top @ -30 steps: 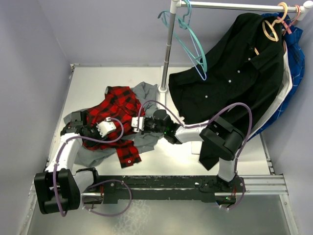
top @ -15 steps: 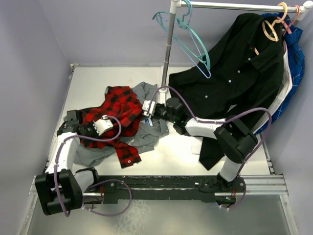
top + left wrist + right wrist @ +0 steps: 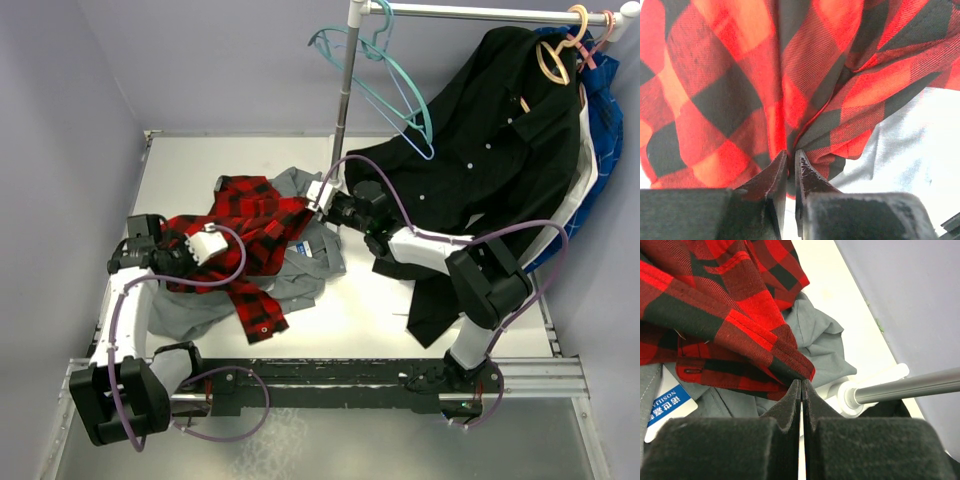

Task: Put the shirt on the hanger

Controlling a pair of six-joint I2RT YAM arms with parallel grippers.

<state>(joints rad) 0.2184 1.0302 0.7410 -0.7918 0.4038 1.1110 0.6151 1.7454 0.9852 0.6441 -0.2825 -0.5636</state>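
The red-and-black plaid shirt (image 3: 250, 225) lies stretched over a grey shirt between my two grippers. My left gripper (image 3: 222, 250) is shut on a bunched fold of the shirt (image 3: 790, 100) at its left end, with cloth pinched between the fingertips. At the shirt's right end, my right gripper (image 3: 306, 210) is shut on a hem corner (image 3: 790, 367), close to the rack pole. The pale blue hanger (image 3: 425, 150) hangs from the rail next to a teal one, above and right of both grippers.
A grey shirt (image 3: 315, 262) with a blue label lies under the plaid one. The rack pole (image 3: 345, 110) stands behind the right gripper, and its base (image 3: 850, 397) is close to the fingertips. A black shirt (image 3: 470, 150) on a tan hanger (image 3: 555, 55) hangs at right.
The left gripper has closed on the shirt and drawn left. The right gripper has carried its corner up and right toward the pole, stretching the shirt out.
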